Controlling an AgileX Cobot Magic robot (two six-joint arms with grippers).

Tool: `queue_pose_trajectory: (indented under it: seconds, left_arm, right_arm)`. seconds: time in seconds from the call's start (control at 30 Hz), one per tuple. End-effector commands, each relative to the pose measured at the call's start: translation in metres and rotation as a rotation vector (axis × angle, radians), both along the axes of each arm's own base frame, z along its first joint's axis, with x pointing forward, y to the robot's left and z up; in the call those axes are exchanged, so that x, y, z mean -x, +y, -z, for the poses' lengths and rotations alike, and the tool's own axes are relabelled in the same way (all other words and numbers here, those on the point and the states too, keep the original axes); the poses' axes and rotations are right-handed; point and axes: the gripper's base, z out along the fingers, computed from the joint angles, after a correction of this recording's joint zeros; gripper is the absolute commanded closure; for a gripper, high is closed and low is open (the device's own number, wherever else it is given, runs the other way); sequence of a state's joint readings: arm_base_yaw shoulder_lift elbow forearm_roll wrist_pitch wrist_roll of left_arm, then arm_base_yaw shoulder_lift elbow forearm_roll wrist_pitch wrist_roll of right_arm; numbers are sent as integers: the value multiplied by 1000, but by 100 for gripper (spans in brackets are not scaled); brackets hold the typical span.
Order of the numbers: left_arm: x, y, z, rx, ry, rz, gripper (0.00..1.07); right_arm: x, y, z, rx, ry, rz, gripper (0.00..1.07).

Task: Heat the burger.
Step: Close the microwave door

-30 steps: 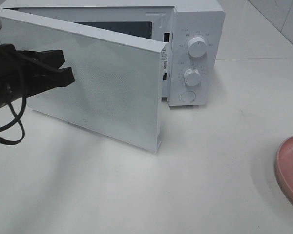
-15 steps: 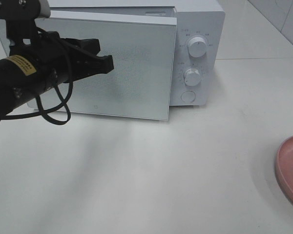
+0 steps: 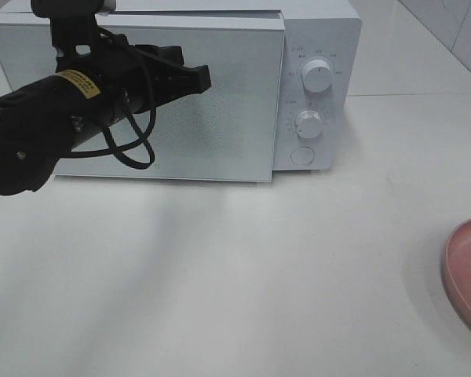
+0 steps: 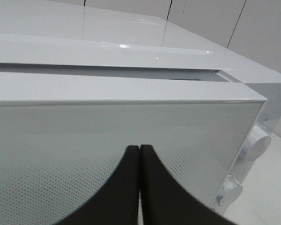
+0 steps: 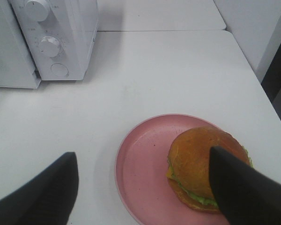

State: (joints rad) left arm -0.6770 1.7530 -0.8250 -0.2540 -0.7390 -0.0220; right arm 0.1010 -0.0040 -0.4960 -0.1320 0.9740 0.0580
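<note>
A white microwave [image 3: 220, 86] is stood at the back of the white surface [image 3: 243, 275], its door [image 3: 220, 110] seen nearly or fully closed against the body; whether it is latched cannot be told. Two round knobs, upper [image 3: 317, 76] and lower [image 3: 308, 123], and a round button [image 3: 301, 155] are set on the panel at the door's right. The left gripper [image 4: 139, 154] is held at the door's front face, its black fingers [image 4: 126, 187] pressed together with nothing between them. The burger [image 5: 203, 166] is placed on the pink plate [image 5: 140, 164], on the surface well apart from the microwave, toward the right. The right gripper [image 5: 143, 180] is held above the plate, its fingers [image 5: 239, 192] spread wide, with nothing gripped.
</note>
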Motion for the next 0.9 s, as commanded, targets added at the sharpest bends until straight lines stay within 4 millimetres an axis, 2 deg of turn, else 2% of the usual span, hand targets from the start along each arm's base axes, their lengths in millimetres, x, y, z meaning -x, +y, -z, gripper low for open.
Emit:
queue_pose_trajectory:
  seconds: [0.03,0.37,0.67,0.8,0.9]
  left_arm:
    - [-5,-5,-1,17,-5,-9,107]
    - [-24,-20,6,25,-10,-14,107]
    - [-51,-39,5,-19,-47,-24,107]
    - [-61,-43,8,-40,-59,-35,107]
    - [-61,-43,7,-41,-57,-34,107]
  right_arm:
    - [3,0,0,-1,-35,1,34]
    - [3,0,0,-1,-35,1,34]
    - [3,0,0,-1,-35,1,34]
    - [3,0,0,-1,-35,1,34]
    - [3,0,0,-1,-35,1,34]
